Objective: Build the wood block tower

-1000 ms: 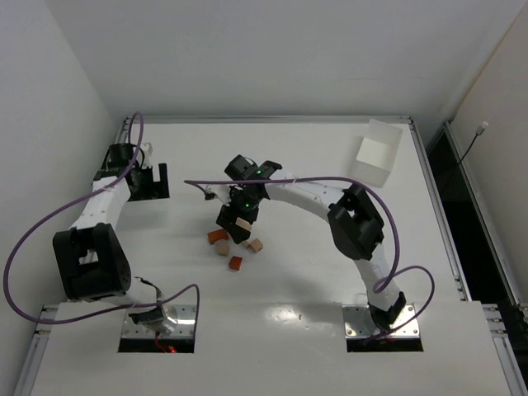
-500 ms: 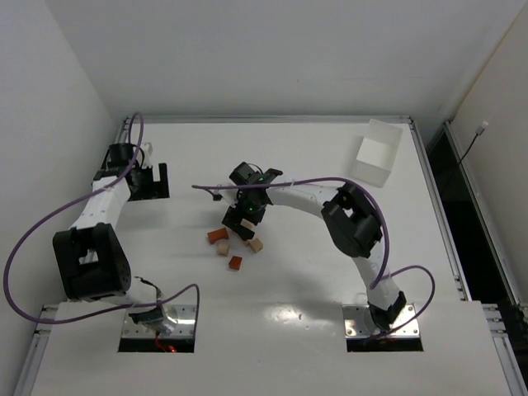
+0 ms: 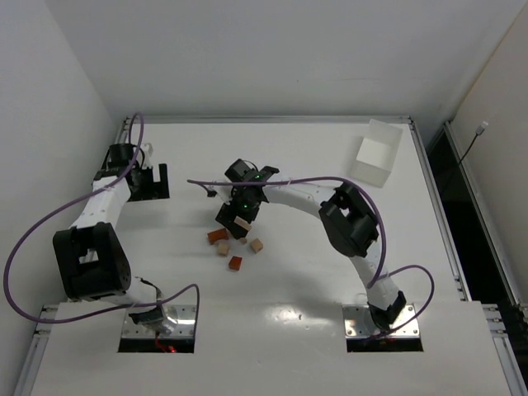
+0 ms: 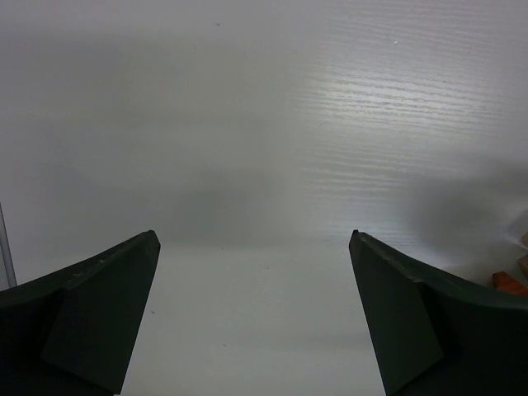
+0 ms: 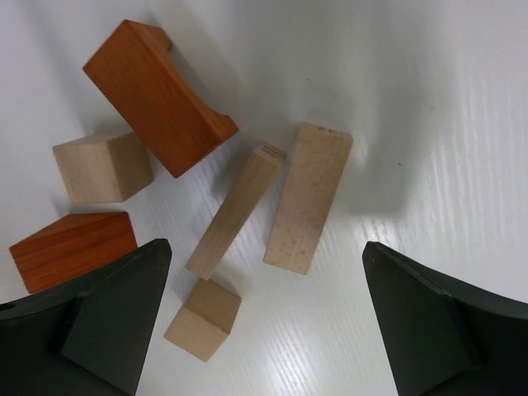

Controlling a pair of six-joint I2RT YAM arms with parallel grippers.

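Pale and reddish wood blocks (image 5: pixel 307 198) lie scattered on the white table (image 3: pixel 330 280), none stacked, directly under the right gripper (image 5: pixel 262 256), whose jaws gape wide around nothing. Well apart, the left gripper (image 4: pixel 254 243) hangs, jaws released too.

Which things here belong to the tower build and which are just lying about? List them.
Job: notched reddish-brown block, plain reddish-brown block, thin pale bar, wide pale bar, pale cube, second pale cube; all unstacked.
Lying about: white box, far right.
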